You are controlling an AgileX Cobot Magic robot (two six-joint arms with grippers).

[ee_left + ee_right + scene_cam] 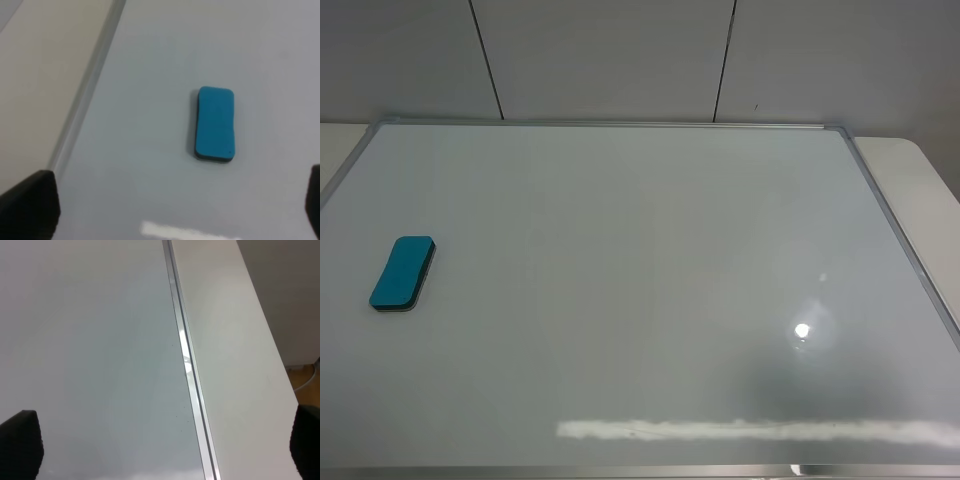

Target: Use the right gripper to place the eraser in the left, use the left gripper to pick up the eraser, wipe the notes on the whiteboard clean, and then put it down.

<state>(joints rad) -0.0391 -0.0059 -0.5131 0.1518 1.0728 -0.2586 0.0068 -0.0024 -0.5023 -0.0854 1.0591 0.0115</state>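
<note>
The teal-blue eraser (403, 272) lies flat on the whiteboard (640, 250) near its left edge, with nothing holding it. It also shows in the left wrist view (215, 124), ahead of my left gripper (172, 212). That gripper's black fingertips (30, 207) stand wide apart, open and empty, above the board. My right gripper (162, 447) is open and empty too, its fingertips (20, 445) set either side of the board's right frame (187, 365). Neither gripper shows in the exterior high view. No dark notes show on the board in any view.
White table (235, 365) borders the board on the right and on the left (40, 75). A grey panelled wall (620, 50) stands behind. A bright light spot (802, 330) and a pale streak (750, 430) are reflections on the board.
</note>
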